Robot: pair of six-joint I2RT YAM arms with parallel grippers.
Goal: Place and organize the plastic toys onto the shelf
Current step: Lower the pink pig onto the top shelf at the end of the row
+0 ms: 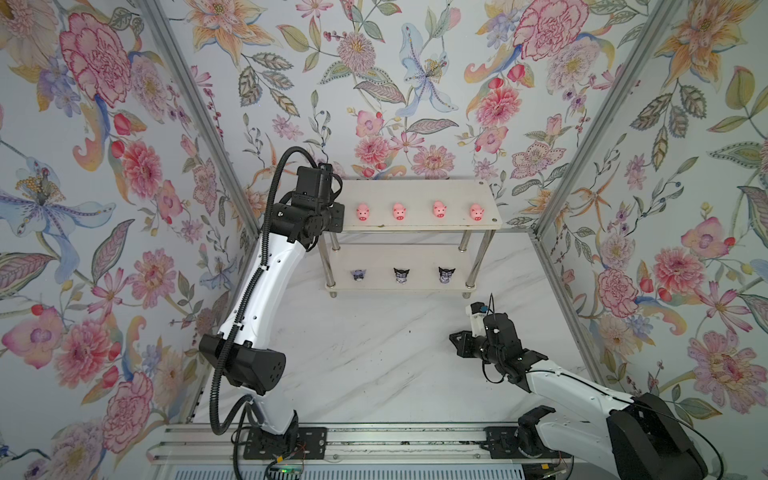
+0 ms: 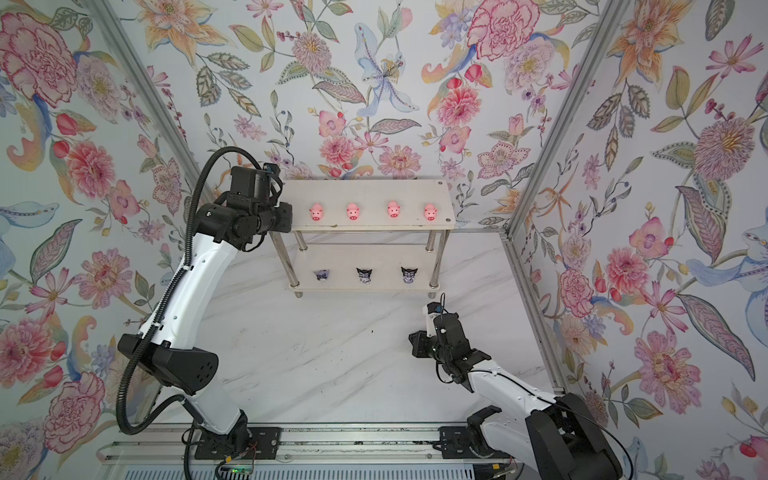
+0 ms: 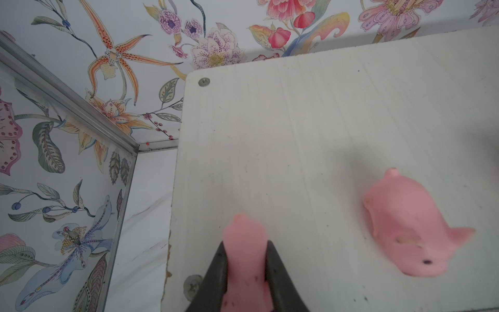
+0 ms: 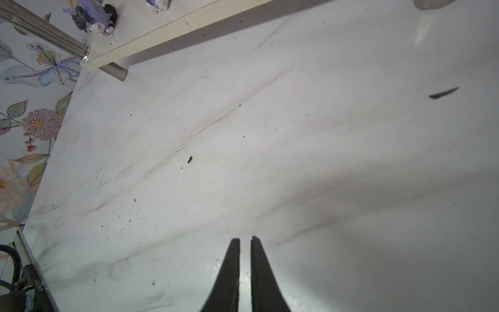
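Observation:
My left gripper [image 3: 245, 244] is shut on a pink pig [image 3: 243, 232] and holds it over the left end of the shelf's top board [image 3: 297, 121]. Another pig [image 3: 405, 229] stands on the board beside it. In both top views several pigs [image 1: 363, 212] stand in a row on the shelf's top board [image 1: 415, 191], and my left wrist [image 1: 316, 216] covers the held one. Three purple-and-white figurines [image 1: 401, 275] stand in a row on the lower board. My right gripper [image 4: 245, 239] is shut and empty, low over the table in front of the shelf's right legs.
The shelf stands against the back floral wall on a white marble table [image 1: 374, 353]. Aluminium frame posts [image 1: 582, 166] and floral side walls close in both sides. The arms' mounting rail [image 1: 374, 440] runs along the front. A chrome leg [image 4: 54, 40] and a figurine [image 4: 91, 16] show in the right wrist view.

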